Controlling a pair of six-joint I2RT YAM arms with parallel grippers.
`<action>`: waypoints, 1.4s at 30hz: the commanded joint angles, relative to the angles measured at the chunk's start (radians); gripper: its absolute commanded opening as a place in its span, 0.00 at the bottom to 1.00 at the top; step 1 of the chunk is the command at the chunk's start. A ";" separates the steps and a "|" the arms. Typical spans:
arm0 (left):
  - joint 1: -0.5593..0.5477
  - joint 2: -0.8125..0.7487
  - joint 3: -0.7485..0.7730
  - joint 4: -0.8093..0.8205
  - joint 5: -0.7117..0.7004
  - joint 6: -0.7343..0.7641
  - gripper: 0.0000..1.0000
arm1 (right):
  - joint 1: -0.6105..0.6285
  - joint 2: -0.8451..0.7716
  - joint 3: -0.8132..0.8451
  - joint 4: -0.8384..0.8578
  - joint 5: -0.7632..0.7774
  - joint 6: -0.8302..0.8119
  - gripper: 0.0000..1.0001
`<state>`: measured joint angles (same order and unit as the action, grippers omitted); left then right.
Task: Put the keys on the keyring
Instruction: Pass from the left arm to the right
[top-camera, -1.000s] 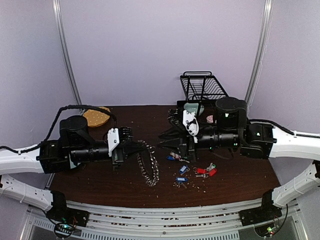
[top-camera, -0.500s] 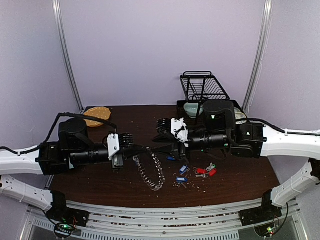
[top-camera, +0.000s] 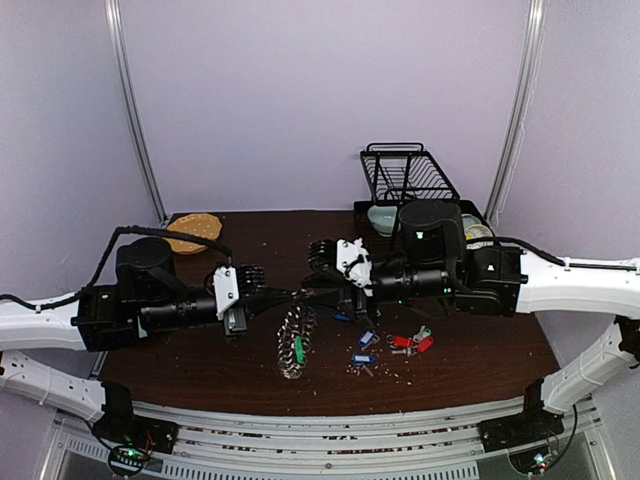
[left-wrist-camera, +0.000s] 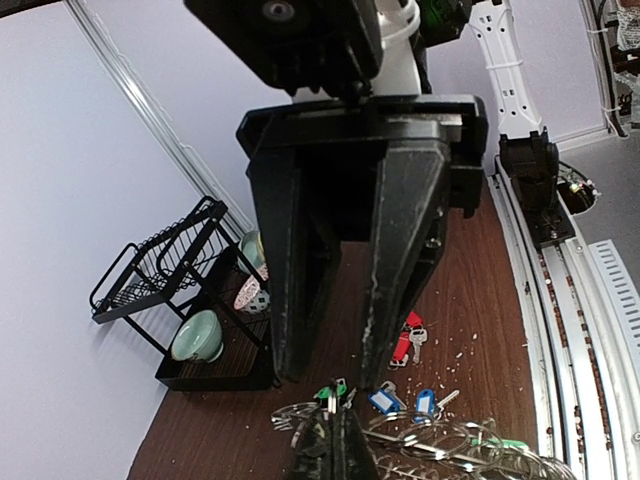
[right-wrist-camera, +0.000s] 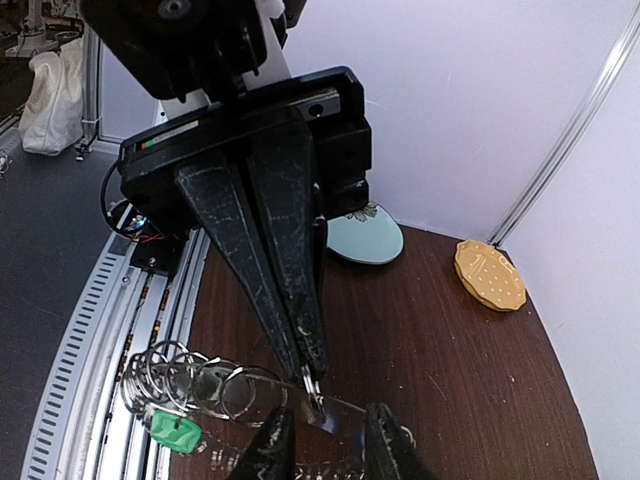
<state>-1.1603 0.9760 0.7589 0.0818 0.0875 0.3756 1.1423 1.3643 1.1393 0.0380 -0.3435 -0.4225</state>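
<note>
Left gripper (right-wrist-camera: 306, 366) is clamped shut on one ring at the top of the keyring (top-camera: 288, 362), holding it up over the table (top-camera: 480, 350). The rest of the chain hangs down, with a green tag (top-camera: 297, 347) among its rings. Right gripper (left-wrist-camera: 330, 368) faces it tip to tip, jaws apart around that top ring; I cannot tell if they touch it. Loose keys (top-camera: 390, 345) with blue and red tags lie on the table further right.

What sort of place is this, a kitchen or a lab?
Probably a robot test booth, not a kitchen: bare lilac walls, a left arm and right arm mounted at a brown table, plus props like a dish rack and tagged keys.
</note>
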 joint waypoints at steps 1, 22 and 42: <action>-0.006 0.000 0.020 0.081 0.014 -0.012 0.00 | 0.004 0.019 0.034 0.023 -0.017 -0.018 0.25; -0.004 -0.074 -0.085 0.220 0.060 -0.110 0.31 | -0.037 -0.062 -0.237 0.646 -0.216 0.302 0.00; -0.006 0.011 -0.044 0.338 0.148 -0.163 0.25 | -0.017 -0.048 -0.275 0.753 -0.213 0.364 0.00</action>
<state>-1.1614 0.9962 0.6888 0.3111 0.2279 0.2394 1.1206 1.3304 0.8261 0.7757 -0.5545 -0.0433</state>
